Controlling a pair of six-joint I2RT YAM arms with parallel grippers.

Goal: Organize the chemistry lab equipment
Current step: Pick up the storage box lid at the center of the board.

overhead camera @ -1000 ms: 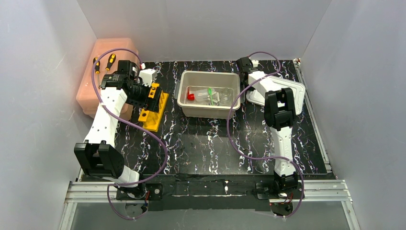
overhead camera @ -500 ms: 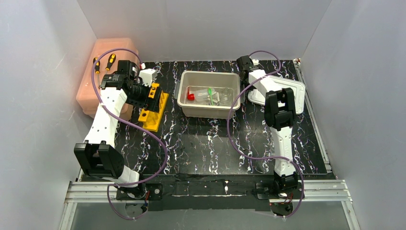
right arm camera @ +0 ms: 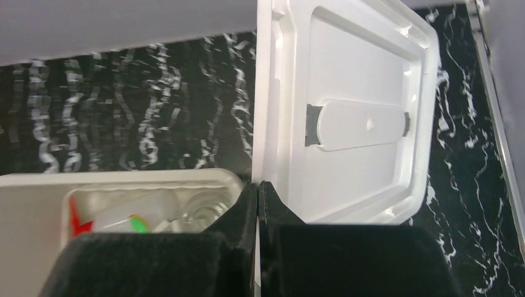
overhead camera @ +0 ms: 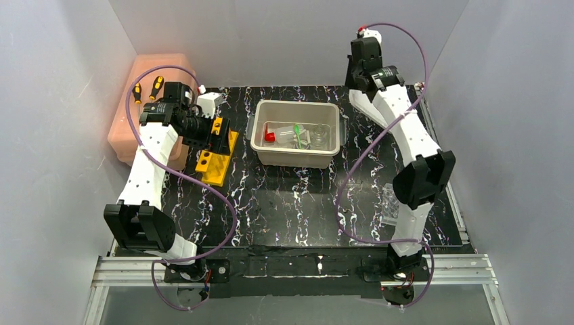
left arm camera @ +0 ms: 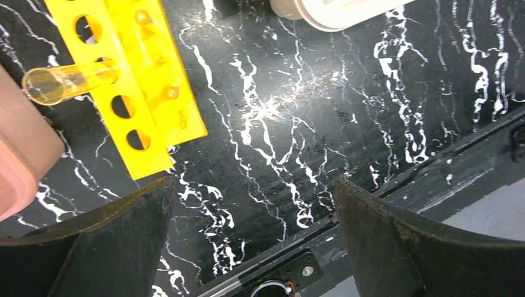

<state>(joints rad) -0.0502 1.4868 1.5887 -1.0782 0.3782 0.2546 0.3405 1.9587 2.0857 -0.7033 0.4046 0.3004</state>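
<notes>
The left fingers (left arm camera: 117,241) are spread wide with nothing in them. In the left wrist view only bare marbled bench (left arm camera: 297,124) shows between the two tips. The yellow slotted rack (left arm camera: 176,105) lies on the bench up and to one side of that gap, outside it and apart from both fingers. One glass tube (left arm camera: 65,80) stands in a slot of the rack with its open mouth towards the pink box (left arm camera: 15,154), which sits just beside the rack. From overhead, the left arm hangs over the rack at the bench's left side.

The right fingers (right arm camera: 186,260) are clenched tip to tip. In the right wrist view their seam meets the left rim of the white lid (right arm camera: 359,124), and a sliver of white runs down between them. They appear to be nipping that rim, though the contact itself is hard to make out. The lid hangs tilted in the air from the fingers, its grey-ended handle facing up.

The white tub (right arm camera: 37,192) sits just left of the same fingertips, its corner well below them. In the overhead view it stands at the middle rear of the bench. It holds the red-capped squeeze bottle (overhead camera: 281,135), the green spoon (overhead camera: 296,131) and the glass flask (overhead camera: 319,135).
</notes>
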